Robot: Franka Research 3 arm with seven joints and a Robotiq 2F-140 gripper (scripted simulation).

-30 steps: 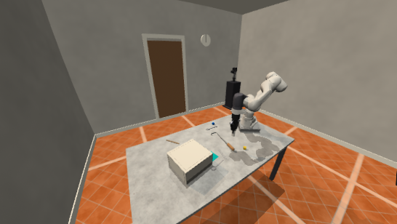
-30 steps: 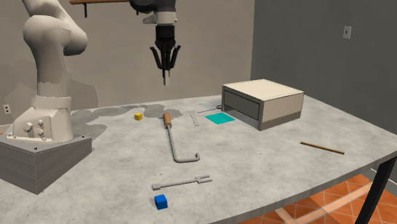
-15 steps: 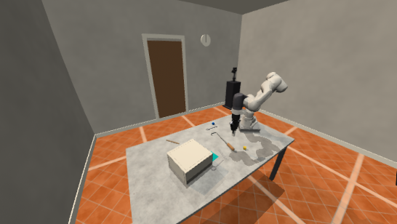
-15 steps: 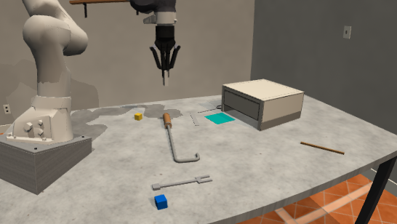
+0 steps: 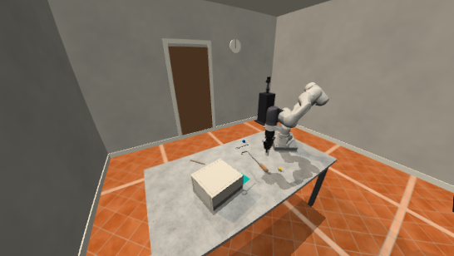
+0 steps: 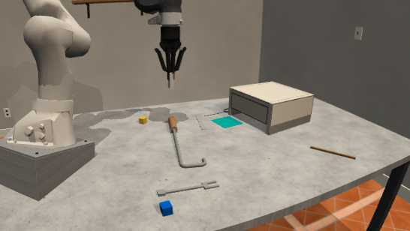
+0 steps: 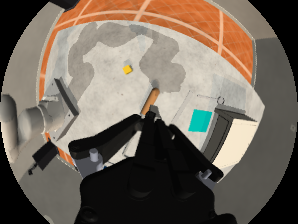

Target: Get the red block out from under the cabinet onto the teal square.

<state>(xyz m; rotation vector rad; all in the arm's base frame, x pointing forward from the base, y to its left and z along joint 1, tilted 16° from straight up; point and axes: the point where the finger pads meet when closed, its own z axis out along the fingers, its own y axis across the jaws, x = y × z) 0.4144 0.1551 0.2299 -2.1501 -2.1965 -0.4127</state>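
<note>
Blue block [image 5: 244, 141] [image 6: 166, 208] sits near the forked tool [image 6: 188, 188]. Above the table [image 5: 166, 199] [image 6: 124, 165] [image 7: 107, 100], the gripper's [image 5: 268, 151] [image 6: 171, 86] [image 7: 153, 113] fingers are pressed narrow, gripping nothing. The teal square [image 5: 245, 179] [image 6: 227, 121] [image 7: 200, 121] lies before the cabinet [image 5: 217, 178] [image 6: 272, 93] [image 7: 235, 142]; the red block's spot cannot be told.

Nothing has visibly changed since the earlier pictures; no shift can be made out.
</note>
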